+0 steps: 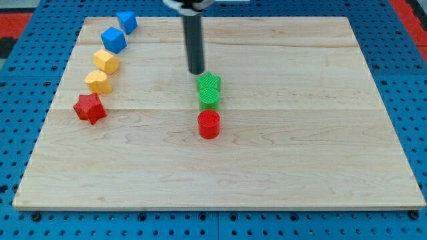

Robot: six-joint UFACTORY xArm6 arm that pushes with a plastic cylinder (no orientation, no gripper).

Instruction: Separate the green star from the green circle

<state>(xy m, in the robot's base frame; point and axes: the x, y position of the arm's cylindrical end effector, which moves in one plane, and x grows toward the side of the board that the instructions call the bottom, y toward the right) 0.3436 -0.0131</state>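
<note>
the green star [209, 81] sits near the board's middle, touching the green circle [209, 97] just below it, with a red cylinder [209, 124] next in line. my tip [196, 72], a bare rod with no jaws, stands just beside the star's upper left. counted: two green, two red, two yellow, two blue blocks, the others strung along the left edge.

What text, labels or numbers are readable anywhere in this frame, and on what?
None. No words, numbers, brand marks or signs are readable in the camera view.
Wooden board: bare grain only.
Blocks, including the green star, green circle and red cylinder: plain coloured faces, no print.
Rod: plain dark, unmarked; my tip sits just above the green star, at the view's top side of it.
Blue perforated base: holes only.
</note>
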